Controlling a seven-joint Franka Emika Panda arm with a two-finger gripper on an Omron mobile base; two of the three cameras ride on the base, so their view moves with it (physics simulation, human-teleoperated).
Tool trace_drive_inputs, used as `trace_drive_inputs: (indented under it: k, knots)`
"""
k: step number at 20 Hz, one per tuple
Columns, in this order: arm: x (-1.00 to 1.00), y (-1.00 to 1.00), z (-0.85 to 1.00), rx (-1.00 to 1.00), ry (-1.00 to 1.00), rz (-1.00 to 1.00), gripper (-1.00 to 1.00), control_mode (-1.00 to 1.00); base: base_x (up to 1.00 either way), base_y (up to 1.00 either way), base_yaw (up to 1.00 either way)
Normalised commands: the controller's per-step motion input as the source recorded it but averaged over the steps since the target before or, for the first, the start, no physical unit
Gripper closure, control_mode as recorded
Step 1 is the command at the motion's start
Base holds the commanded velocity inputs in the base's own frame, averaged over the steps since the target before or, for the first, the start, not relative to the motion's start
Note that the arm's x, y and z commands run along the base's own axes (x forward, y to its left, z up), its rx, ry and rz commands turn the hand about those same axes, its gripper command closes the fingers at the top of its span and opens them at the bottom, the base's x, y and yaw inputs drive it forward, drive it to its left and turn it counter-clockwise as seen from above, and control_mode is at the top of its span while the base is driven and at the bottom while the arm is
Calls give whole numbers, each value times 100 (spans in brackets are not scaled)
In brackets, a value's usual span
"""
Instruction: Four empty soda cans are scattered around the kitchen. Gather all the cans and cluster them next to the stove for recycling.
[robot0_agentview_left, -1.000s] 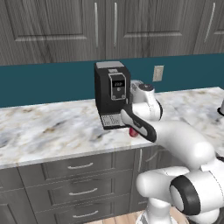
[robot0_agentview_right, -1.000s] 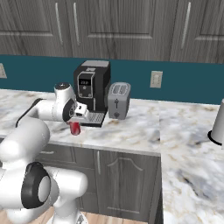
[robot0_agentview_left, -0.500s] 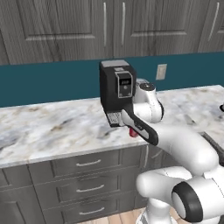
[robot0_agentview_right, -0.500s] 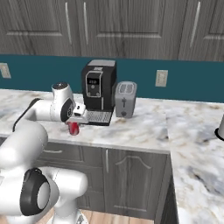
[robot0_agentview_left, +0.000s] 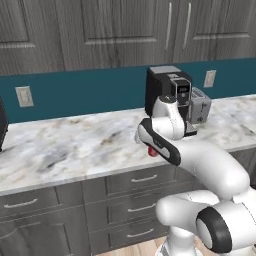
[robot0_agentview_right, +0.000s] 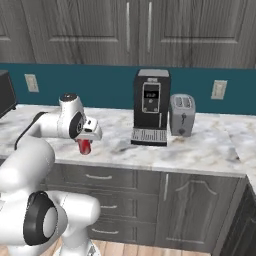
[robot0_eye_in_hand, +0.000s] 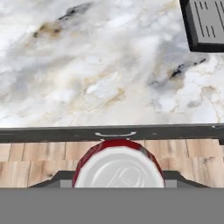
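- Left base view: arm reaches forward over the marble counter (robot0_agentview_left: 75, 145). A red soda can (robot0_agentview_left: 153, 151) peeks out just under the dark-trimmed forearm link, at the counter's front edge; most of it is hidden by the arm. The gripper itself is blocked by the arm here. Black coffee machine (robot0_agentview_left: 167, 97) stands at the back against the teal wall, silver toaster (robot0_agentview_left: 199, 106) just beside it on the right. A wall outlet (robot0_agentview_left: 23, 96) sits at far left, another one (robot0_agentview_left: 209, 78) past the toaster.
- Right base view: gripper (robot0_agentview_right: 86, 145) points down over the front part of the counter (robot0_agentview_right: 200, 147), clamped on the red soda can (robot0_agentview_right: 85, 146), which hangs upright below the white hand. Whether the can's base touches the marble or is lifted clear, I can't tell. Coffee machine (robot0_agentview_right: 151, 106) with its drip tray is well to the right, toaster (robot0_agentview_right: 182, 114) next to it. A dark appliance (robot0_agentview_right: 6, 94) is cut off by the left edge.
- Hand view: the soda can (robot0_eye_in_hand: 118, 164) sits centred between the two fingers, silver top with pull tab facing the camera, red rim around it. Jaws are closed against its sides. Beyond it: wood floor (robot0_eye_in_hand: 39, 153), the counter's dark front edge with a drawer handle (robot0_eye_in_hand: 114, 134), then marble. Corner of the coffee machine's drip tray (robot0_eye_in_hand: 205, 24) is at upper right.
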Motion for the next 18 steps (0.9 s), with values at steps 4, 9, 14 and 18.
trace_drive_inputs:
  k: [4,9,14,18]
  knots:
    - [0,0,0,0,0,0,100,100,-27,92,-7]
    - [0,0,0,0,0,0,100,100,-28,94,-6]
    - [0,0,0,0,0,0,100,100,-27,94,-5]
    - [0,0,0,0,0,0,100,100,-25,96,-4]
